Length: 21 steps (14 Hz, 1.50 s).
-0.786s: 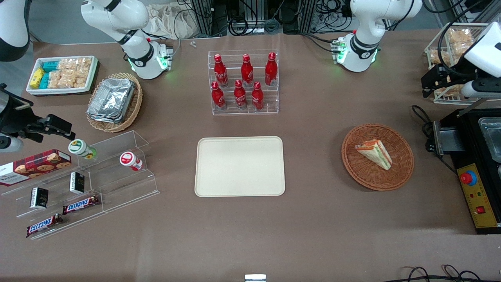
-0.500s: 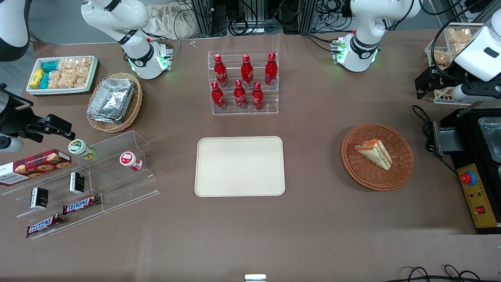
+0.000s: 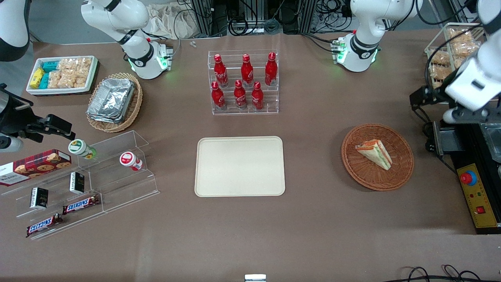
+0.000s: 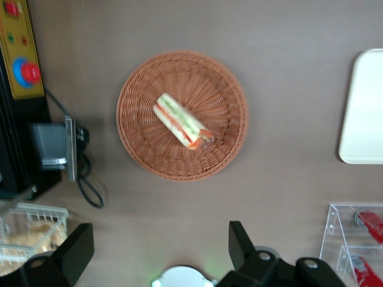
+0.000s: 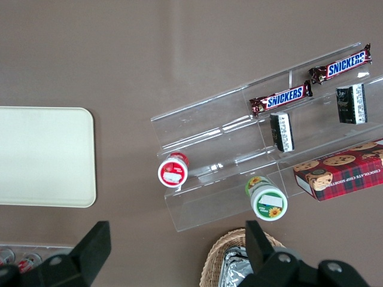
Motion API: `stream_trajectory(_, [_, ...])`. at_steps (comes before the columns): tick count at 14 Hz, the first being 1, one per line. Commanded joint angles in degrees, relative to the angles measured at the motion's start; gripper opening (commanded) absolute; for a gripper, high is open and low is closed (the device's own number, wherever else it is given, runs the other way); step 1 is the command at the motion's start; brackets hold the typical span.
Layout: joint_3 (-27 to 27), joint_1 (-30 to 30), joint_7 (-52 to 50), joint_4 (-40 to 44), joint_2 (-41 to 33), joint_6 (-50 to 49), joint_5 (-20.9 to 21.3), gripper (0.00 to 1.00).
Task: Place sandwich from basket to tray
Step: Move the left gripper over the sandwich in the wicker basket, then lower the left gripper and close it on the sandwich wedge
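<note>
Sandwich (image 3: 375, 153) is lying on its side inside the round reddish-brown basket (image 3: 403, 172), its clear wrap catching light and its orange-red and green layers showing along the cut face. It is sitting a little off the basket's centre, touching only the weave. In the wrist view the sandwich (image 4: 181, 121) is resting diagonally in the basket (image 4: 141, 149), with nothing gripping it.

Hand (image 3: 418, 98) is hovering above the desk (image 3: 313, 235), near the basket but apart from it, farther from the front camera than the basket and more toward the working arm's end of the desk. Its two black fingers (image 4: 240, 244) are standing wide apart with nothing between them; the sandwich is lying well clear of them, out ahead of the fingertips.

Tray (image 3: 239, 166), cream-beige and flat, is sitting at the middle of the desk, well apart from the basket toward the parked arm's end, bare on top. One rounded edge of the tray (image 4: 364, 107) is showing in the wrist view.

Acrylic rack of red bottles (image 3: 243, 81) is standing farther from the front camera than the tray. A black box with a yellow panel and red button (image 3: 469, 178) is sitting just beside the basket at the working arm's end.
</note>
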Motion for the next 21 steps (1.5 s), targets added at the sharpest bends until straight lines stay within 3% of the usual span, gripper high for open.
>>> stream_trajectory(1, [-0.06,2.06,-7.31,-0.58,4.51,2.18,-2.66,1.0])
stream_trajectory(2, [-0.06,3.46,-10.73,-2.85,4.6,5.07,-4.94,1.0])
stream_trajectory(7, [-0.15,5.23,-25.31,-19.46,2.4,20.44,-6.97,1.0])
stream_trajectory(13, [-0.59,4.79,-40.81,-35.9,4.59,45.23,-7.33,1.0])
stream_trajectory(21, [-0.68,3.92,-43.02,-36.54,13.3,50.89,-7.25,1.0])
